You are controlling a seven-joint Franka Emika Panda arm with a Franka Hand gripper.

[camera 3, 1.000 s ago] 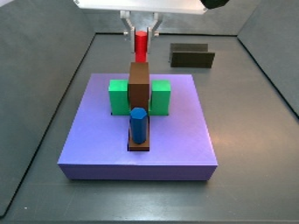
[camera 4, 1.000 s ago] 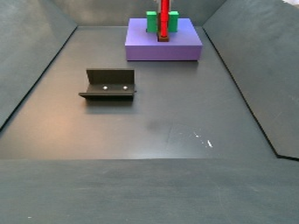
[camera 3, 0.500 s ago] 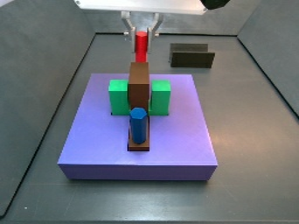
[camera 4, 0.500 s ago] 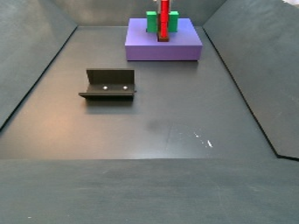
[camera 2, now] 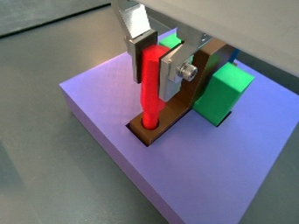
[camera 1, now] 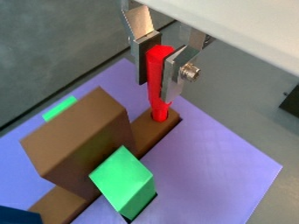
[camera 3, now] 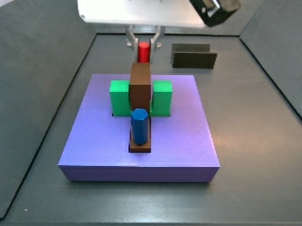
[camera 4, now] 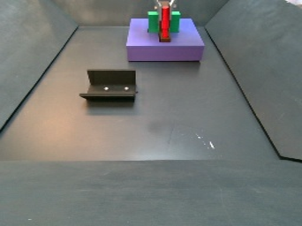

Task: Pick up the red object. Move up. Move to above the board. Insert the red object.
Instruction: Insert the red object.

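Note:
My gripper [camera 1: 162,74] is shut on the red object [camera 1: 156,87], a thin upright peg. Its lower end sits in a hole in the brown strip [camera 2: 149,131] on the board [camera 2: 100,101]. The red object [camera 2: 149,96] stands just behind the brown upright bar [camera 3: 140,84], between the green blocks [camera 3: 119,97]. In both side views the gripper [camera 3: 144,40] is low over the board, still shut on the peg [camera 3: 144,51]. A blue cylinder [camera 3: 139,125] stands at the strip's near end. The board [camera 4: 165,48] and red object [camera 4: 167,22] show far off.
The fixture [camera 4: 109,85] stands on the grey floor away from the board; it also shows in a side view [camera 3: 193,56] behind the board. Grey walls ring the floor.
My gripper has come down with the red object. The peg's lower end has gone down behind the brown bar into the hole.

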